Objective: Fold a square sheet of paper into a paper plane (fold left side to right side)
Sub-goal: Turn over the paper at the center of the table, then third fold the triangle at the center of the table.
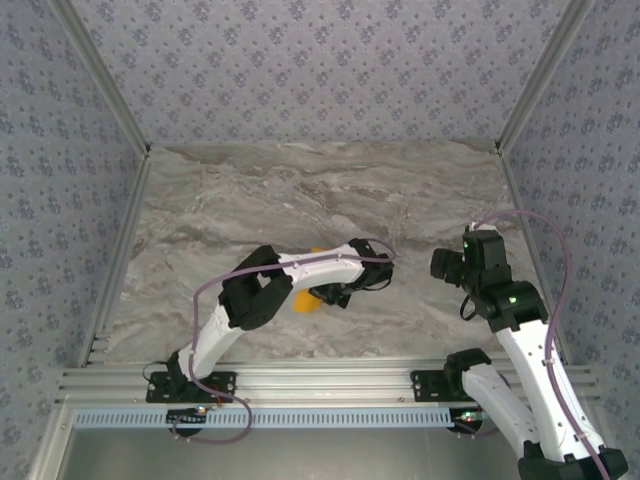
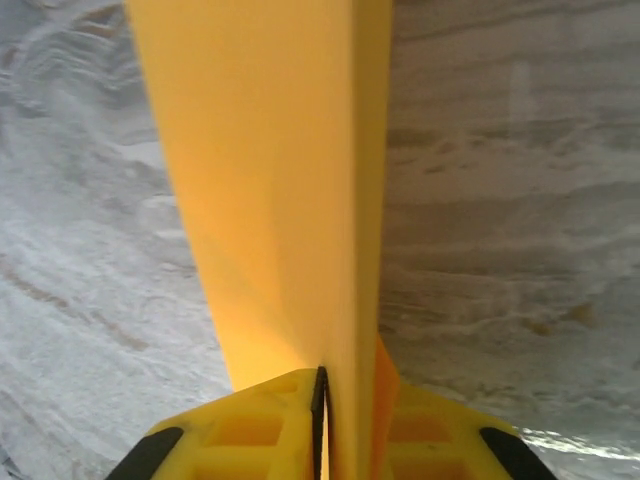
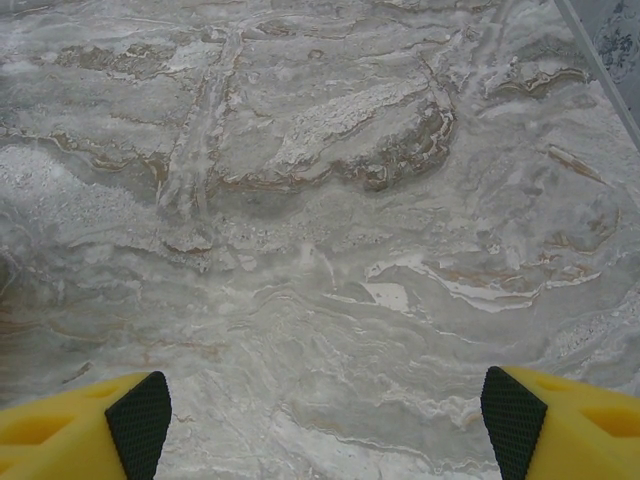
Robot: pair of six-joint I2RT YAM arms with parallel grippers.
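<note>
**While the left jaws clamp the orange sheet, the right jaws hang wide over bare marble**

As I read the left wrist camera, the left jaws are clenched on the square sheet of paper [image 2: 270, 180]. The yellow fingers [image 2: 240, 435] meet at a thin dark seam with the paper pinched in it. From there the sheet runs away from the jaws as a long folded band. A second layer shows along its right side, and a small orange flap [image 2: 385, 380] pokes out beside the right finger. I cannot tell whether its far end touches the tabletop [image 2: 500, 200].

From above, the sheet [image 1: 304, 301] sits near the front of the tabletop [image 1: 300, 190], left of centre and tucked under the bent left arm [image 1: 300, 268].

The right jaws are released and spread wide, with a black pad [image 3: 138, 420] at each side and nothing between them but marble [image 3: 300, 200]. They hover on the right side of the tabletop, well apart from the sheet.

Open marble stretches behind both arms to the patterned back wall [image 1: 300, 60]. The metal side rail [image 3: 600, 60] runs near the right jaws, and the front rail [image 1: 330, 380] lies just in front of the sheet.
</note>
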